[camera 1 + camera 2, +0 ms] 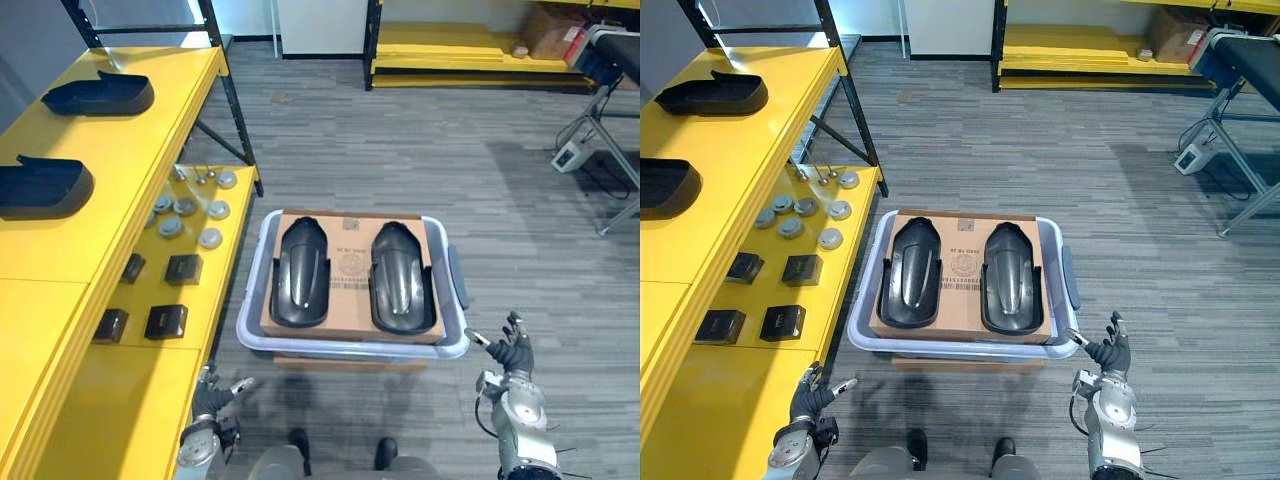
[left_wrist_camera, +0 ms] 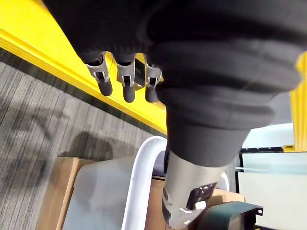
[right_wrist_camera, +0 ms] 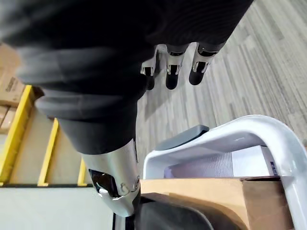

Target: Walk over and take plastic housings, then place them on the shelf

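Observation:
Two black plastic housings [image 1: 300,272] [image 1: 402,277] lie side by side on a cardboard sheet [image 1: 350,262] in a pale bin [image 1: 350,347] on the floor in front of me. Two more black housings [image 1: 100,95] [image 1: 40,187] rest on top of the yellow shelf [image 1: 130,160] at the left. My left hand [image 1: 212,393] hangs low beside the shelf's edge, near the bin's left corner, open and holding nothing. Open as well, my right hand [image 1: 514,352] hovers just off the bin's right front corner; its fingers [image 3: 171,72] are relaxed above the bin's rim [image 3: 230,134].
On the shelf's lower level lie several round metal discs [image 1: 190,210] and small black boxes [image 1: 165,320]. A second yellow rack [image 1: 450,50] stands at the back. A metal frame on legs [image 1: 610,120] stands at the right. Grey carpet surrounds the bin.

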`<state>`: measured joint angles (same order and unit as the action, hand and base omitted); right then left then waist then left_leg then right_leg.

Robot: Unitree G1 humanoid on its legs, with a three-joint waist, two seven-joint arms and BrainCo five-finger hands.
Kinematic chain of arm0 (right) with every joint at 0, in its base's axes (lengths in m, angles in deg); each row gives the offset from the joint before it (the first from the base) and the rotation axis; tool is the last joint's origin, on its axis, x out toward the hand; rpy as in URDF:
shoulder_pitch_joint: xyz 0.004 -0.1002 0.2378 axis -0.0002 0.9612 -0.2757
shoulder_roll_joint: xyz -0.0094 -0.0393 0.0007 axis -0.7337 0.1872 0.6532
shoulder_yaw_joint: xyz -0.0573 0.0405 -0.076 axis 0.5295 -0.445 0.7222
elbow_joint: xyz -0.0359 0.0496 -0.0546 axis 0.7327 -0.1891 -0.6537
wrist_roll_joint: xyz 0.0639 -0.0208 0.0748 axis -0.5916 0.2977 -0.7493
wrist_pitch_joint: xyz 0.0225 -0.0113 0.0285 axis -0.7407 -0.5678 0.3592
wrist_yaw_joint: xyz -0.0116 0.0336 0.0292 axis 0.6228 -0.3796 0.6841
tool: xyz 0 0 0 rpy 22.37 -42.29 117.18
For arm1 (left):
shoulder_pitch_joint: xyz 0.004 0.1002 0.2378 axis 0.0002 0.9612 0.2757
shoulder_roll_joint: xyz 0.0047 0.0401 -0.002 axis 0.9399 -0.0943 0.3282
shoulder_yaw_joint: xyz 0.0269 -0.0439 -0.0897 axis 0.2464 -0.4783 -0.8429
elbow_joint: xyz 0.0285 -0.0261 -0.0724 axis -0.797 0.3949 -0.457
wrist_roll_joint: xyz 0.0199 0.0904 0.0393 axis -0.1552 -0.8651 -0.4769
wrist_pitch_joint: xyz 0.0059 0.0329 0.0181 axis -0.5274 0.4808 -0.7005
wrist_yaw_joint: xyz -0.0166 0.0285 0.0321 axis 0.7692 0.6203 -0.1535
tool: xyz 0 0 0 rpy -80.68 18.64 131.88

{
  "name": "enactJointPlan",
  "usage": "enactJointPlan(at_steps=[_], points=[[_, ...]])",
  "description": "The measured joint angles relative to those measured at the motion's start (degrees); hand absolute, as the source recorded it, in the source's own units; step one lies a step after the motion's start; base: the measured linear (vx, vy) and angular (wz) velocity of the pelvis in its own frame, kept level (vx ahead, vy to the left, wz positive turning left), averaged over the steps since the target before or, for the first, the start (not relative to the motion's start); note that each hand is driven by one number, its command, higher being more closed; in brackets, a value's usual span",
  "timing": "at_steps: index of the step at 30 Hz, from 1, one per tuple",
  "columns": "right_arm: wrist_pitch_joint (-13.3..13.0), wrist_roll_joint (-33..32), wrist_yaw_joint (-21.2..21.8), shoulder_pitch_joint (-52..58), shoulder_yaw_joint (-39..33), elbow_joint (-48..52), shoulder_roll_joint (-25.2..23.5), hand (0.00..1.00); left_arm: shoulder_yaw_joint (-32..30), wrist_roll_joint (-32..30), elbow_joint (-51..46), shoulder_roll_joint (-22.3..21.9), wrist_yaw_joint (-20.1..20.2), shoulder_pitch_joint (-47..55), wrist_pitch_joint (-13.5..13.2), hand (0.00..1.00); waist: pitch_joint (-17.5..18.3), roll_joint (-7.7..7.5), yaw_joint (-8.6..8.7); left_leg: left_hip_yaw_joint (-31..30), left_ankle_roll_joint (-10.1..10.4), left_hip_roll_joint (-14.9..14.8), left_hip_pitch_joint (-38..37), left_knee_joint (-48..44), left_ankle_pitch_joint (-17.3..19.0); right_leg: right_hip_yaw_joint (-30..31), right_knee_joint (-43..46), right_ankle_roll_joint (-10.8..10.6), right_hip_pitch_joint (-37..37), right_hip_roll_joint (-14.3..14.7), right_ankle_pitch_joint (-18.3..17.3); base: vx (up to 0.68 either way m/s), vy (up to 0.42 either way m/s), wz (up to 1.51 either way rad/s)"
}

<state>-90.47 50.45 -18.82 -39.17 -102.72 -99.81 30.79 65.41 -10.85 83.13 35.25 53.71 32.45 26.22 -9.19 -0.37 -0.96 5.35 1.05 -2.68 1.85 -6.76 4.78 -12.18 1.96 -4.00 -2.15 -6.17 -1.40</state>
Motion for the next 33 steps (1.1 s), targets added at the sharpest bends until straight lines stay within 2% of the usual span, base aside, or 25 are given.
enactJointPlan(at_steps=[4, 8, 11, 14, 17, 21, 25, 27, 28, 33], points=[[2.72, 8.79, -2.94, -3.61, 1.67, 0.0, -0.01, 0.0, 1.14, 0.0, -0.03, -0.09, 0.0, 0.01, -0.13, 0.0, -0.02, 0.01, -0.03, -0.25, -0.09, 0.69, -0.12, 2.61, -1.97, -0.16, -0.3, 0.14, 0.85, -0.12, 0.69, -0.04, 0.006, 0.02], [4.8, 11.63, -5.89, -10.75, 1.97, -3.55, 0.28, 0.0, 2.51, 0.0, -0.03, -0.65, 0.01, -0.09, -0.83, 0.0, -1.14, 0.21, -0.27, -0.67, -0.23, 0.81, 1.66, 2.96, -3.23, -0.42, -0.26, 0.28, 2.58, -0.17, 1.58, -0.08, 0.009, 0.05], [5.68, 11.66, -8.3, -16.39, 2.01, -6.79, 1.22, 0.0, 3.53, 0.05, -0.04, -0.67, -0.03, -0.3, -1.03, 0.0, -3.09, 0.86, -1.38, -1.16, -0.36, 0.9, 3.62, 3.59, -4.77, -0.77, -0.26, 0.43, 4.64, -0.18, 2.54, -0.13, 0.007, 0.11], [6.92, 11.65, -10.54, -22.92, 1.82, -10.54, 2.56, 0.0, 4.37, 0.77, -0.04, -1.42, -0.13, -0.46, -1.11, 0.0, -5.84, 2.06, -1.7, -2.82, -0.51, 0.97, 6.02, 4.77, -6.82, -2.15, -0.21, 0.61, 6.84, -0.36, 3.41, -0.13, -0.002, 0.23], [7.44, 11.47, -11.86, -28.08, 1.63, -14.6, 4.0, 0.0, 5.1, 2.26, -0.03, -2.18, -0.34, -1.32, -1.17, 0.0, -7.79, 2.74, -3.27, -3.36, -0.56, 0.91, 7.84, 4.74, -7.61, -2.63, -0.1, 0.76, 8.34, -0.36, 4.08, -0.08, 0.007, 0.11], [7.8, 9.65, -13.18, -33.26, 1.6, -18.04, 5.62, 0.0, 5.47, 2.52, -0.03, -2.18, -1.14, -2.61, -1.97, 0.0, -9.22, 2.73, -3.21, -3.81, -0.45, 0.88, 9.5, 4.48, -7.92, -3.39, 0.37, 0.83, 9.69, -0.43, 4.19, -0.04, 0.01, 0.08], [7.86, 6.1, -13.98, -43.52, 1.08, -29.21, 10.78, 0.0, 7.05, 4.54, -0.05, -2.17, -1.91, -5.01, -2.97, 0.0, -12.16, 3.16, -3.25, -3.92, -0.79, 1.01, 12.1, 3.71, -8.52, -3.4, 1.25, 0.93, 12.24, -0.64, 4.27, -0.01, 0.006, 0.0], [8.09, 5.61, -14.0, -45.63, 0.17, -32.02, 11.32, 0.0, 7.57, 4.66, -0.09, -2.17, -2.57, -5.44, -3.1, 0.0, -12.99, 3.29, -3.2, -3.94, -0.81, 1.05, 12.32, 3.44, -8.53, -3.44, 1.26, 0.94, 12.37, -0.66, 4.28, 0.02, -0.002, 0.01], [8.17, 4.27, -13.99, -46.89, -0.27, -34.11, 11.78, 1.0, 8.13, 4.8, -0.07, -2.15, -2.78, -5.77, -3.13, 0.0, -13.52, 3.49, -3.19, -3.99, -0.81, 1.07, 12.49, 3.19, -8.52, -3.49, 1.26, 0.94, 12.37, -0.66, 4.28, 0.04, -0.004, 0.03], [8.29, 0.14, -13.78, -49.73, -0.63, -39.39, 12.8, 1.0, 9.04, 5.17, -0.11, -2.17, -2.82, -7.35, -3.34, 0.0, -14.67, 3.89, -3.15, -4.77, -0.81, 1.09, 13.29, 2.4, -8.49, -3.97, 1.26, 0.98, 12.5, -0.57, 4.25, 0.0, -0.004, 0.06]])
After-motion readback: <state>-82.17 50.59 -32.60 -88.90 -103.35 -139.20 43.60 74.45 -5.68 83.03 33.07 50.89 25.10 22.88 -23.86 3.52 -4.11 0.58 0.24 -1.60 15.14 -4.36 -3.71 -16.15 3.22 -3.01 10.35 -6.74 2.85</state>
